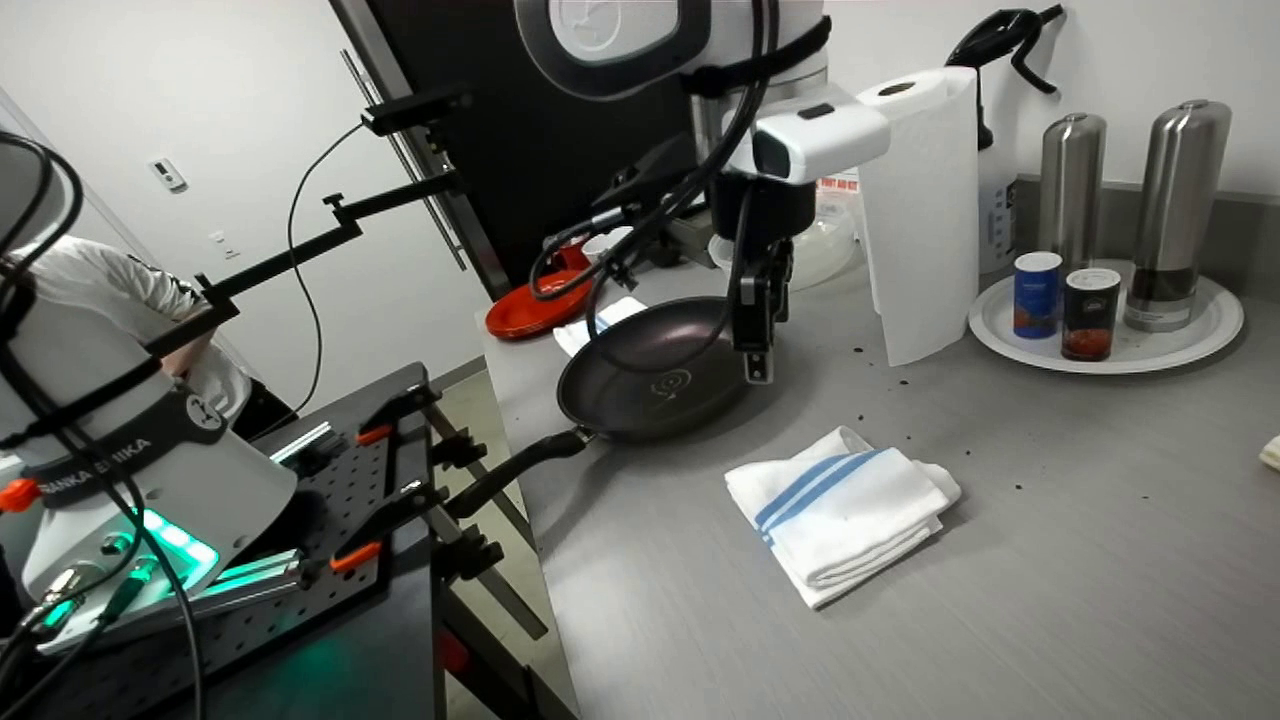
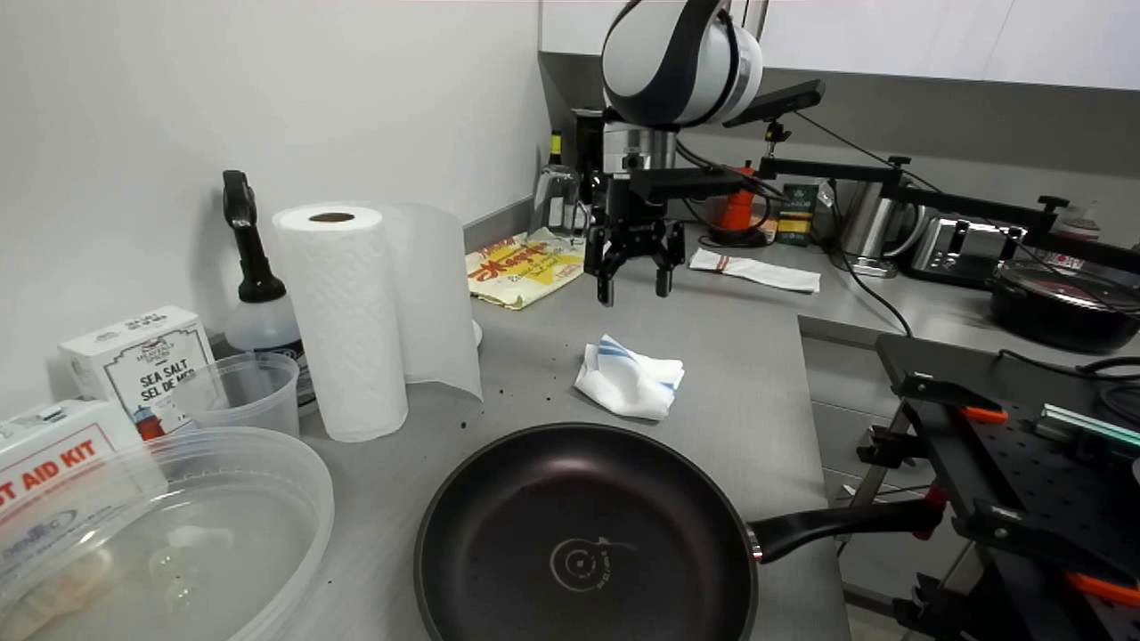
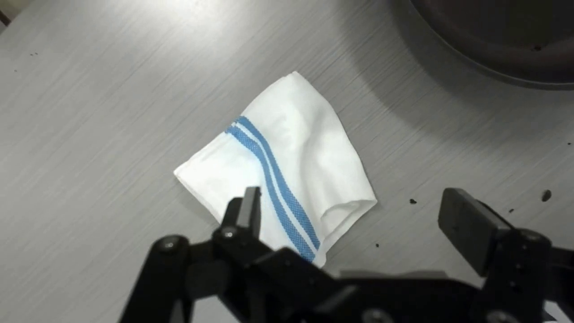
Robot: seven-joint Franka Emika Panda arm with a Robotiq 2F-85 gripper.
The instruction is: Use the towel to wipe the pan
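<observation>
Pan (image 2: pixel 583 534) is sitting closest, upright on the counter (image 2: pixel 735 383), handle (image 2: pixel 837 525) sticking out past the edge. Towel (image 3: pixel 309 134) is lying folded on the counter near the pan, not touching it, blue stripes up. Gripper (image 2: pixel 634 288) is hanging above the counter, fingers (image 3: pixel 466 229) spread wide, holding nothing. Looking down from the wrist, one finger is overlapping the towel while the other is showing over bare counter, so I'm guessing it's needing a sideways nudge before going down. Progress, as I'm reading it: wipe isn't happening yet, towel isn't even in the grip. Left to do: centre, lower, pinch, lift, carry to the pan, rub the inside. Dark specks (image 3: pixel 546 195) are dotting the counter and what looks like one is showing inside the pan, so cleaning is looking undone; I'm not making out any smaller dirt. Paper roll (image 2: pixel 343 329) is standing by the wall, playing no part. Risk: towel is lying low, so I'm expecting a shallow pinch to be slipping unless the fingers are reaching the counter.
</observation>
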